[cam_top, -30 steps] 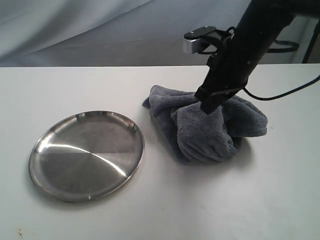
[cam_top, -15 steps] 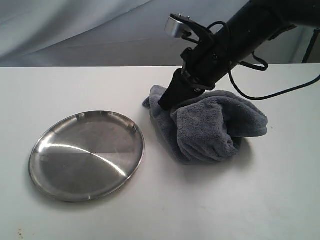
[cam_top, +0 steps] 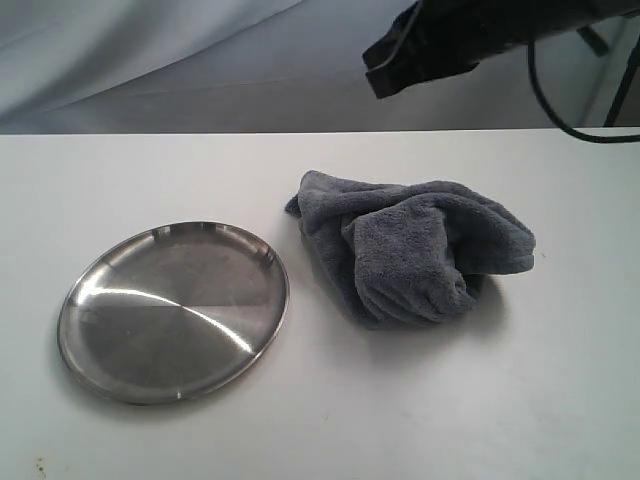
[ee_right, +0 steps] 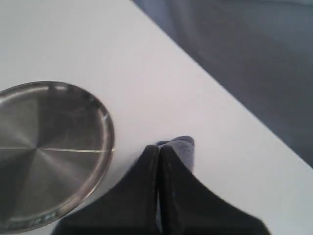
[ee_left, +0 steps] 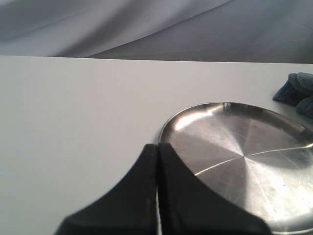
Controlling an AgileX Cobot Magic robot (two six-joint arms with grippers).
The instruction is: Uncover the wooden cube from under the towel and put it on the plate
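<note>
A crumpled towel (cam_top: 415, 250) is seen on the table (cam_top: 500, 400), just right of the bare plate (cam_top: 175, 310). The wooden cube is not visible and is presumably hidden underneath. The right gripper (ee_right: 158, 148) is held high above the towel's far side, its fingers pressed together. The left gripper (ee_left: 157, 146) is likewise closed beside the plate. Uncovering is not yet done, so the towel must be pinched and lifted aside.

Chunky matte-black right arm (cam_top: 470, 30), blocky at its end, w/ a thin black cable (cam_top: 531, 75) looping off it. On the left gripper (ee_left: 157, 147), two smooth black fingers (ee_left: 132, 200), broad at the base, narrowing to a fine tip (just a hairline pale seam btwn them). The right gripper (ee_right: 159, 148) has the same black wedge shape, w/ a faint sheen on its sides.
</note>
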